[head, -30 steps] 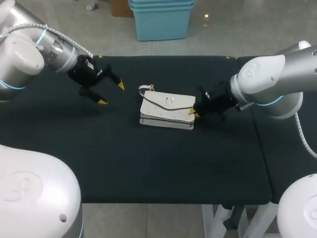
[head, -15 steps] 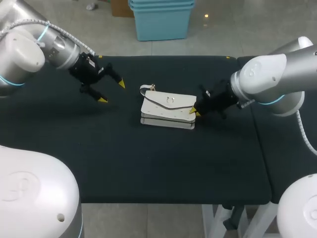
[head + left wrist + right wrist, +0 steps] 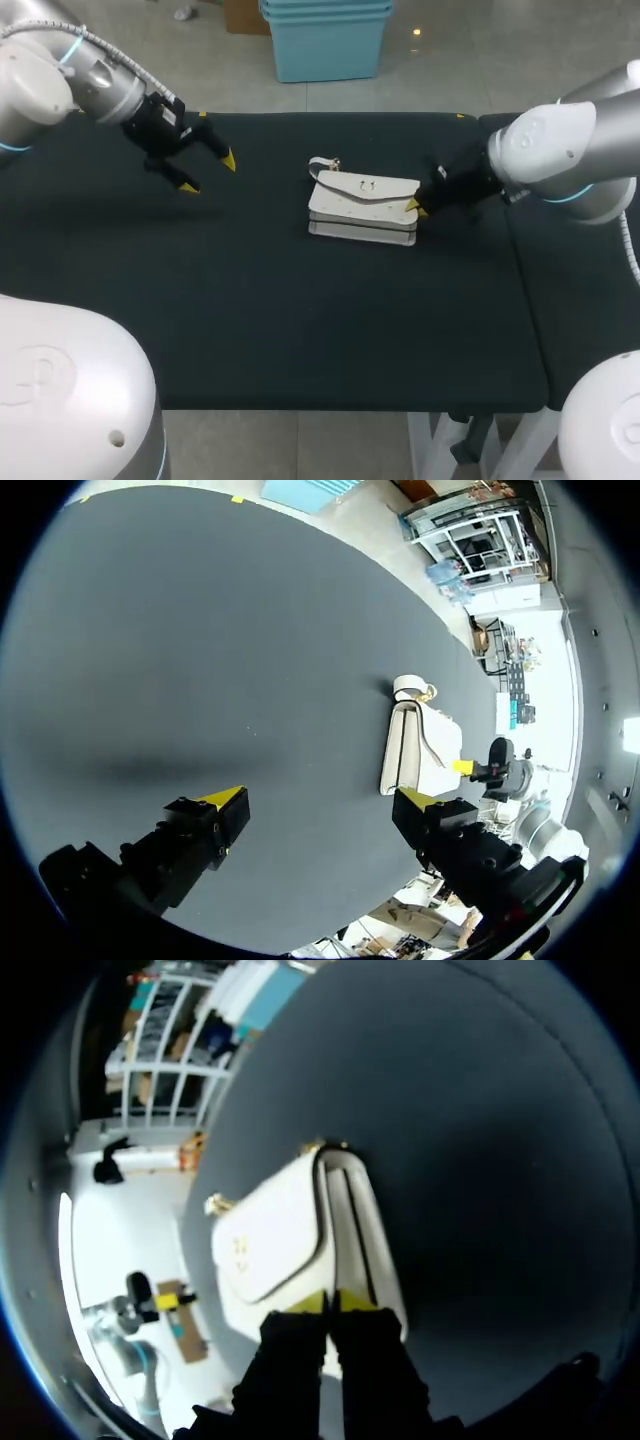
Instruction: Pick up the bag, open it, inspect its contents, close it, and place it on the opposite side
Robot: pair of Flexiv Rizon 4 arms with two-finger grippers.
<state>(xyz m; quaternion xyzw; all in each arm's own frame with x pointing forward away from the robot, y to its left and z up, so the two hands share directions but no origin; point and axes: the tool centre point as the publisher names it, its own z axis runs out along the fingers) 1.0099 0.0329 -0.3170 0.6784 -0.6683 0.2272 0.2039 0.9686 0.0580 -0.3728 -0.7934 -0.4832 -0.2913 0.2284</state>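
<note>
A white flap bag (image 3: 363, 200) with a small gold clasp and a short strap lies closed near the middle of the black table (image 3: 300, 320). My right gripper (image 3: 412, 207) is shut on the bag's right end; in the right wrist view its yellow tips (image 3: 333, 1303) pinch the bag's (image 3: 280, 1240) edge together. I cannot tell whether the bag rests on the table or hangs just above it. My left gripper (image 3: 205, 172) is open over the far left of the table, well clear of the bag. From the left wrist, the bag (image 3: 420, 745) lies ahead of the left gripper (image 3: 322, 800).
The black tabletop stretches bare around the bag. A seam (image 3: 515, 260) at the right joins it to a second dark surface (image 3: 580, 300) under my right arm.
The right gripper has pulled the bag to the right and a little farther back. The left arm has drawn back toward the far left, fingers still open.
</note>
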